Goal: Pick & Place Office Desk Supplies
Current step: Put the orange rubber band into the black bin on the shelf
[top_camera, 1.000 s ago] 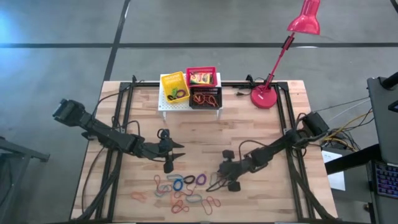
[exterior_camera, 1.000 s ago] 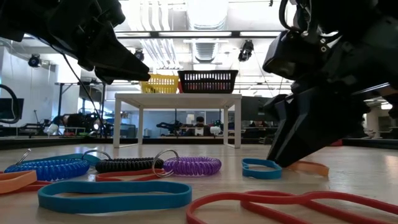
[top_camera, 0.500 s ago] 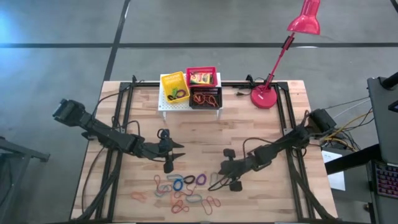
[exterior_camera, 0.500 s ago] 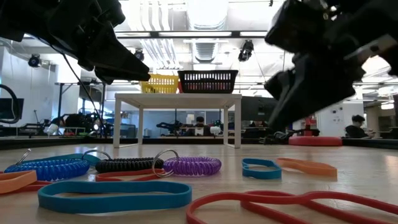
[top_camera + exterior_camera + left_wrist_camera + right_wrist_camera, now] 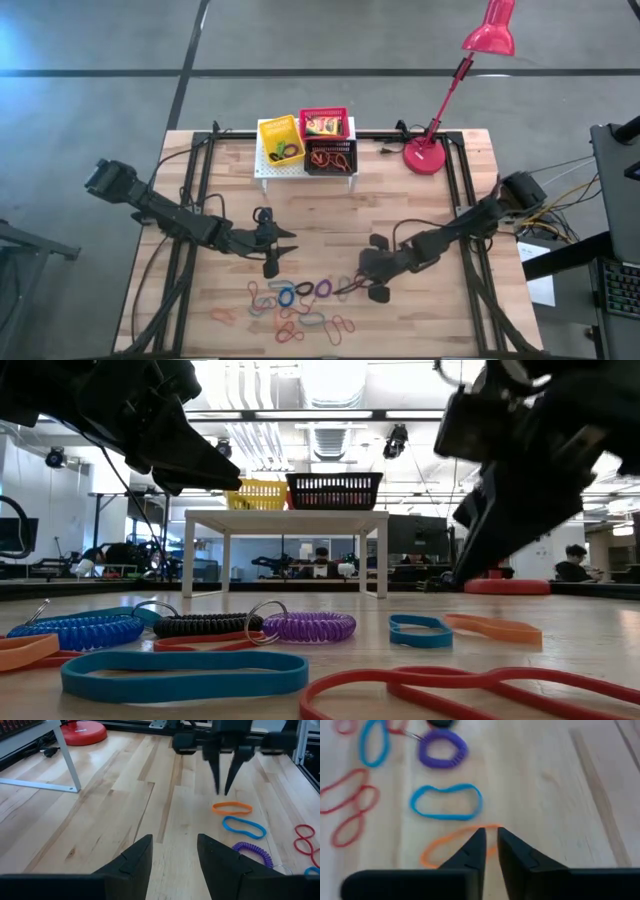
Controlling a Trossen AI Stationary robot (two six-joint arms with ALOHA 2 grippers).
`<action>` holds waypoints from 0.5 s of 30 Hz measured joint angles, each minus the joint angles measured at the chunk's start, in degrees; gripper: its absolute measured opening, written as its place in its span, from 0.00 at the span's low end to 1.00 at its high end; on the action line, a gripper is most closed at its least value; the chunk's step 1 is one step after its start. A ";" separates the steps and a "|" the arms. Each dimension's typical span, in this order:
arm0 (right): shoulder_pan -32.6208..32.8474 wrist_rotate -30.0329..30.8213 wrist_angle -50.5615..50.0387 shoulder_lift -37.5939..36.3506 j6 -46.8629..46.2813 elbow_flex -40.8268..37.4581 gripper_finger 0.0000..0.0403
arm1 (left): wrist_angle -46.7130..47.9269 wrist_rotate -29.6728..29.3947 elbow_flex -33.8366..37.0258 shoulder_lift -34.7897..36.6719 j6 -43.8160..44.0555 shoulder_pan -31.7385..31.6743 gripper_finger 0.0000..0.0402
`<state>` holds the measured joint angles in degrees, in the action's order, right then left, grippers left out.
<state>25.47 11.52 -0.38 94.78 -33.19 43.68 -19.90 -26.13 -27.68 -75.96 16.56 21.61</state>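
Note:
Many thin elastic loops (image 5: 295, 305) in red, orange, blue, purple and black lie flat on the wooden table near its front edge. My right gripper (image 5: 223, 794) hangs just above an orange loop (image 5: 455, 847), fingers pointing steeply down with a narrow gap between the tips and nothing between them. A blue loop (image 5: 446, 800) and a purple coil (image 5: 442, 747) lie just beyond the orange one. My left gripper (image 5: 172, 850) hovers open above bare wood behind the pile (image 5: 272, 248), toward the riser, holding nothing.
At the table's far edge a white riser (image 5: 305, 172) carries a yellow basket (image 5: 280, 140), a red basket (image 5: 323, 124) with yellow-green boxes, and a black basket (image 5: 330, 157). A red desk lamp stands with its base (image 5: 424, 155) at the far right. Bare wood lies between the arms.
My right gripper has risen from the table, where its fingertips stood at the orange loop, and has rolled a little. The orange loop has stayed flat on the wood.

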 joint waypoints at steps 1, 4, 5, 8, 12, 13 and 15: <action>-0.04 0.10 0.20 0.68 -0.11 0.00 0.16 | 0.00 0.00 0.00 0.00 0.00 0.00 0.41; -0.02 0.47 0.82 2.49 0.48 0.02 0.26 | -0.02 0.00 0.00 0.00 0.01 0.00 0.41; -0.06 0.80 1.10 3.31 0.76 0.06 0.29 | 0.01 0.00 0.00 0.00 0.02 0.00 0.41; -0.22 1.70 0.91 5.62 1.85 0.11 0.35 | 0.02 0.00 0.00 0.00 0.02 0.00 0.41; -0.20 2.35 2.30 7.43 4.31 0.20 0.37 | 0.01 0.00 0.00 0.00 0.00 0.00 0.41; -0.20 2.33 2.67 7.48 5.17 0.20 0.36 | 0.02 0.00 0.00 0.00 0.02 0.00 0.41; -0.20 2.40 2.97 7.55 6.86 0.20 0.31 | 0.00 0.00 0.00 0.00 0.02 -0.02 0.41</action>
<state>25.28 13.91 2.59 102.33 -26.33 43.88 -19.90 -26.13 -27.68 -75.96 16.58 21.58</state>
